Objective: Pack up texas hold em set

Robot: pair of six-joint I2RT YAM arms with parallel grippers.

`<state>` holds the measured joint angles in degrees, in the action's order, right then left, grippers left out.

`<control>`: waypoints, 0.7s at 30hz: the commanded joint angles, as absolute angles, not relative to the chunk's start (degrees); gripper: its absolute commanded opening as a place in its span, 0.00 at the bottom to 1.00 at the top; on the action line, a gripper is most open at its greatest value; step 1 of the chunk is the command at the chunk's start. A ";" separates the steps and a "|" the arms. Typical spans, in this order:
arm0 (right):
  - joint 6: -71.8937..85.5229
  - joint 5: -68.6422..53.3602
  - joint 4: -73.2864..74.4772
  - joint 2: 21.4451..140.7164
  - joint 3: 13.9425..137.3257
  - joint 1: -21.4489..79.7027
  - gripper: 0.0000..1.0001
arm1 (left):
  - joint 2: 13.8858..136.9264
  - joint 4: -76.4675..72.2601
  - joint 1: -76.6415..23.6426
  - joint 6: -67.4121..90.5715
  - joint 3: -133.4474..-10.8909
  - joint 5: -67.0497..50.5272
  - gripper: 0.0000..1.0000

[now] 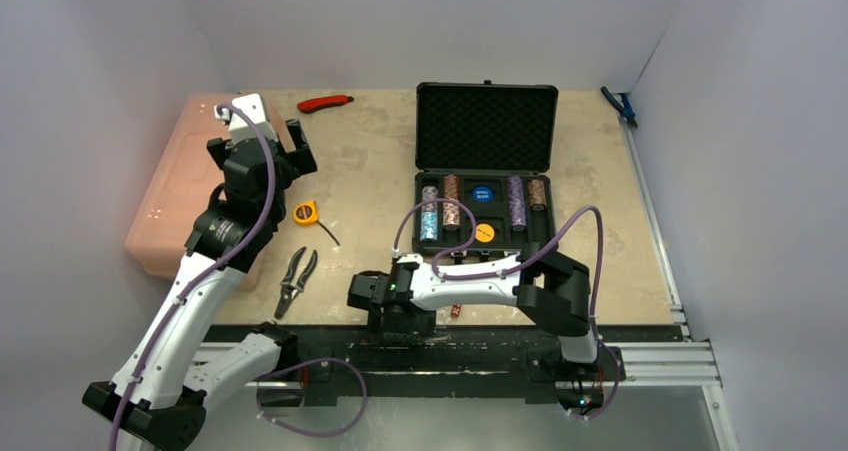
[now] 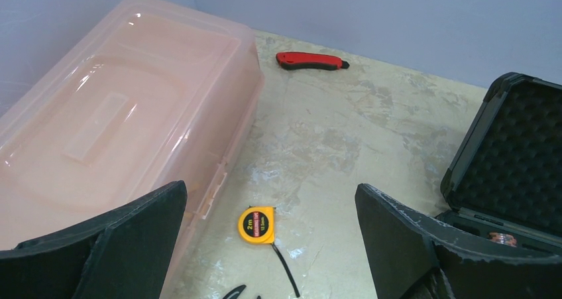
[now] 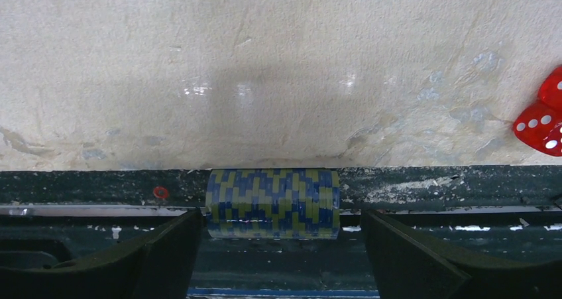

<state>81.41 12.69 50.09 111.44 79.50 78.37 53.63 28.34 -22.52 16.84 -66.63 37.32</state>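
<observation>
- Small black hard briefcase (image 1: 486, 126) open at far centre of table (image 1: 370, 181); speckled poker chip stacks (image 1: 516, 203), round blue disc (image 1: 483, 194) and round yellow disc (image 1: 484, 233) already slotted in.
- Not yet packed: blue-and-yellow striped chip stack (image 3: 272, 203) lying on its side at near table edge; red dice (image 3: 542, 121) to its right.
- Right gripper (image 3: 281, 223) spread, jaws flanking that stack, not touching it.
- Left gripper (image 2: 270, 199) spread, holding nothing, raised over right edge of pink plastic box at left.
- Remaining, by judgement: stack and dice into briefcase, then briefcase closed.
</observation>
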 commanded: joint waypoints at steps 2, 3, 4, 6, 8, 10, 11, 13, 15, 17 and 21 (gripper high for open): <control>82.71 13.79 50.27 111.87 78.96 78.75 0.90 | 53.61 26.72 -22.24 16.02 -66.53 37.31 0.99; 82.71 13.82 50.27 111.93 78.96 78.79 0.89 | 53.66 26.70 -22.24 16.00 -66.53 37.36 0.99; 82.71 13.85 50.21 111.92 78.91 78.76 0.87 | 53.73 26.67 -22.24 16.00 -66.53 37.42 0.99; 82.65 13.84 50.03 111.89 78.90 78.75 0.82 | 53.75 26.71 -22.24 16.00 -66.53 37.40 0.99; 82.47 13.97 49.85 111.76 79.00 78.80 0.75 | 53.82 26.72 -22.24 16.01 -66.53 37.44 0.99; 82.43 13.98 49.84 111.80 79.03 78.76 0.66 | 53.88 26.71 -22.23 16.01 -66.53 37.42 0.99; 82.40 14.03 49.79 111.75 79.09 78.75 0.61 | 53.92 26.71 -22.24 15.94 -66.53 37.36 0.99; 82.27 13.99 49.74 111.61 79.24 78.88 0.51 | 53.99 26.71 -22.24 15.91 -66.53 37.47 0.99; 82.16 14.32 50.37 111.32 79.79 78.88 0.41 | 54.06 26.70 -22.23 15.91 -66.51 37.47 0.99; 82.09 15.68 52.40 111.10 81.56 79.13 0.38 | 54.16 26.66 -22.24 15.82 -66.53 37.51 0.99; 82.25 20.30 58.92 110.69 87.38 79.79 0.38 | 54.31 26.62 -22.24 15.84 -66.53 37.47 0.99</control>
<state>81.36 14.11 52.18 111.61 80.75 78.85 54.22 28.34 -22.52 16.84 -66.63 37.30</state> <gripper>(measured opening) 0.657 0.994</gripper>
